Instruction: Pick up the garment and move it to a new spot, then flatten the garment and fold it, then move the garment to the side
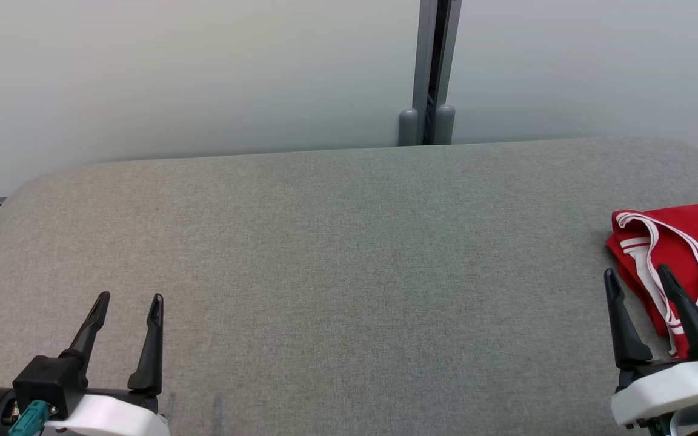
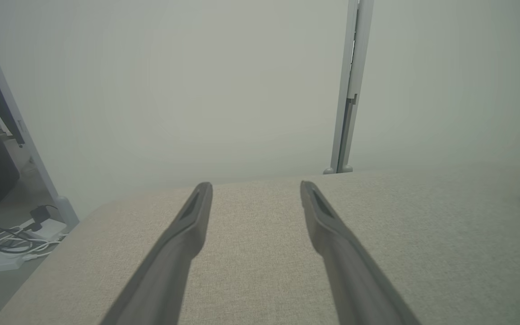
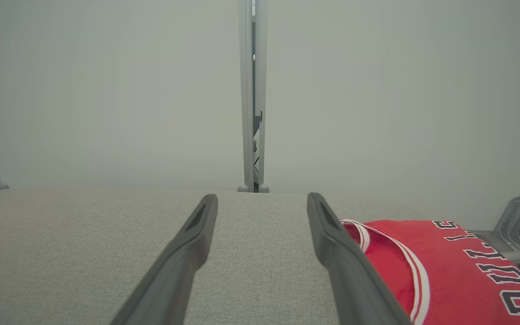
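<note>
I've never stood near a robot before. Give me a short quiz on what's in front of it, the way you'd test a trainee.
1. True or false: the red sleeveless jersey with white trim lies at the robot's right end of the grey fabric-covered table.
2. Which gripper is closer to that jersey? A: the left gripper. B: the right gripper.
3. Fill the gap: both grippers hold nothing, and their long dark fingers stand ____.

Key: 1 true; 2 B; 3 open.
</note>
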Motion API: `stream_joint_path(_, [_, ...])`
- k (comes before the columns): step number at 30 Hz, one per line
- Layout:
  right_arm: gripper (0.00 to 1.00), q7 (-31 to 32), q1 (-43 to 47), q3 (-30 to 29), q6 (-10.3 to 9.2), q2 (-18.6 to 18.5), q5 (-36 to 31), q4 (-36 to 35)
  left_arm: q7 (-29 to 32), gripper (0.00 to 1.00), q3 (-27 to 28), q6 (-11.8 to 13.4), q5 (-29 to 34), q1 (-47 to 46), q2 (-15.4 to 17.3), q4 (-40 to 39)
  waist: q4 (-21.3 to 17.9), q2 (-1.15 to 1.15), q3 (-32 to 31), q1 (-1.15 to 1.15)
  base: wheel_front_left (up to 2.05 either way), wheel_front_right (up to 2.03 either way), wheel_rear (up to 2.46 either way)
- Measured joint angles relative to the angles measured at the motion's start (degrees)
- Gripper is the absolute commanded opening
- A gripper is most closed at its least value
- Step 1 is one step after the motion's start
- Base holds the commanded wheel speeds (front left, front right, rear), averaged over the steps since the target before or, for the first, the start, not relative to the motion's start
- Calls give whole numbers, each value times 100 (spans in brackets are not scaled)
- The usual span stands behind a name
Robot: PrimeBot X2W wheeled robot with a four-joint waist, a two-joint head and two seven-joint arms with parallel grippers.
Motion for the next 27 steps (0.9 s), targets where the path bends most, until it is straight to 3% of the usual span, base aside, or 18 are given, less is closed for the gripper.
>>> stream_joint_path(25, [100, -1, 39, -15, 0, 90, 26, 9, 77, 100, -80, 168, -3, 26, 40, -125, 42, 0, 24, 0, 0, 0, 0])
stream_joint_path(26, [0, -1, 40, -16, 0, 91, 26, 11, 94, 0, -82, 170, -13, 26, 40, -124, 43, 0, 24, 1, 0, 0, 0])
stream_joint_path(27, [0, -1, 46, -12, 0, 101, 25, 59, 102, 0, -94, 170, -11, 32, 9, -80, 43, 0, 24, 0, 0, 0, 0])
